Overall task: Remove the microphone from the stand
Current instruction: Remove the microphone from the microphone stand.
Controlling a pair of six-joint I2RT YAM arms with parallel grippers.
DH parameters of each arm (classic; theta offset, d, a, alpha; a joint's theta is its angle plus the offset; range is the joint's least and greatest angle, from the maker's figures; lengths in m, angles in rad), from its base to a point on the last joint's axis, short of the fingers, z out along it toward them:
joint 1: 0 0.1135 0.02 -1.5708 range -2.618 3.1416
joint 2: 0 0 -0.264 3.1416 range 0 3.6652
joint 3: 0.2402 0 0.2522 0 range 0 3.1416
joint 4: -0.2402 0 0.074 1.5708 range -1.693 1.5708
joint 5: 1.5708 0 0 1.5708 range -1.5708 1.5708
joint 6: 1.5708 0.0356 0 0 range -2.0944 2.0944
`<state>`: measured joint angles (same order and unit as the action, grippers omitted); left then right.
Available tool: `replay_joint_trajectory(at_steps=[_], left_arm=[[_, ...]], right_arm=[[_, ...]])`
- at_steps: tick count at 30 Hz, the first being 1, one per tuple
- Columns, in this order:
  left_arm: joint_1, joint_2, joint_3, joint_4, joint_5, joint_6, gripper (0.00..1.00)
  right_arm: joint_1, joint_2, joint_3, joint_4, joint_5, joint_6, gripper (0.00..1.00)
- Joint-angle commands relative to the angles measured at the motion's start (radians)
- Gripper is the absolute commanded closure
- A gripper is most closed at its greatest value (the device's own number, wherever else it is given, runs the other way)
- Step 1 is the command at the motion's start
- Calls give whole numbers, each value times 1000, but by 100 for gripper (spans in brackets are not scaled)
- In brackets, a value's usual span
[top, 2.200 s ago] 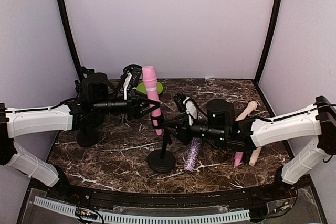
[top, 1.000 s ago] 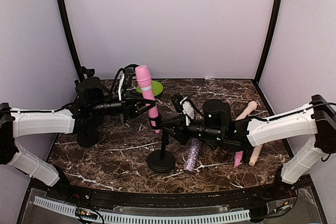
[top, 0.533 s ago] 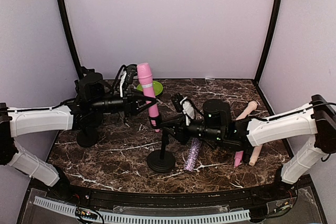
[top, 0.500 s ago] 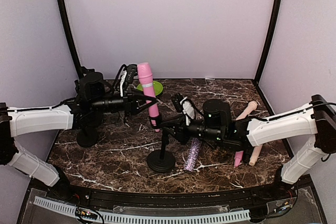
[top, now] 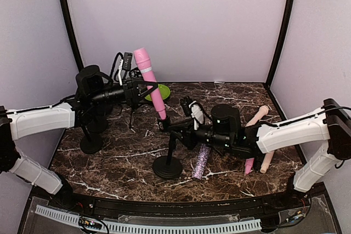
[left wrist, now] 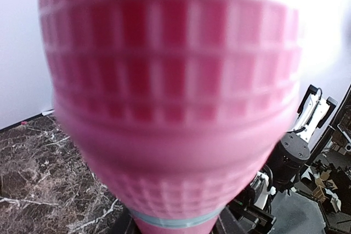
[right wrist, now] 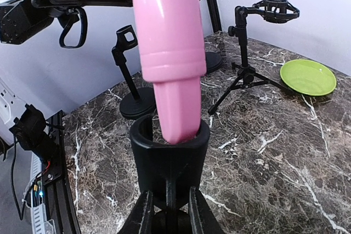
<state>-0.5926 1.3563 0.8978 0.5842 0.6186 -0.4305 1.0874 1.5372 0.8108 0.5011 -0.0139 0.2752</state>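
The pink microphone (top: pixel 149 80) hangs tilted, head up and to the left, with my left gripper (top: pixel 142 84) shut on its body. In the left wrist view its gridded head (left wrist: pixel 164 97) fills the frame and hides my fingers. Its lower end (right wrist: pixel 175 108) sits just at the mouth of the stand's black clip (right wrist: pixel 169 160), barely inside the rim. The stand (top: pixel 168 166) rests on its round base in the middle of the table. My right gripper (right wrist: pixel 167 217) is shut on the stand's neck just under the clip.
A glittery purple microphone (top: pixel 201 161) lies beside the stand's base. Pale pink microphones (top: pixel 258 116) lie at the right. A tripod stand with a shock mount (right wrist: pixel 244 64), a round-base stand (right wrist: pixel 129 80) and a green plate (right wrist: pixel 307 76) stand at the back left.
My left gripper has lifted the microphone and leaned its head left. Its lower end has slid up from deep in the clip to the rim. The right gripper has stayed on the stand.
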Motion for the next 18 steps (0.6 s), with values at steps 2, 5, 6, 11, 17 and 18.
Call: replay_joint_trajectory(at_steps=[2,5,6,11,17,18], left_arm=[[10,-51,-30,181,39,12,100],[10,-68,-47,213,76,23,100],[10,-71,-56,218,82,27,100],[10,-103,-69,236,108,42,100],[11,-204,-29,-32,-81,146,100],[10,-229,-14,-123,-151,174,100]], right_arm=[[5,55,-36,-209,65,48,100],[5,62,-31,-208,65,59,100],[5,65,-29,-210,66,59,100],[5,52,-19,-213,77,67,100],[9,0,15,-194,101,56,100],[10,-6,26,-188,107,48,100]])
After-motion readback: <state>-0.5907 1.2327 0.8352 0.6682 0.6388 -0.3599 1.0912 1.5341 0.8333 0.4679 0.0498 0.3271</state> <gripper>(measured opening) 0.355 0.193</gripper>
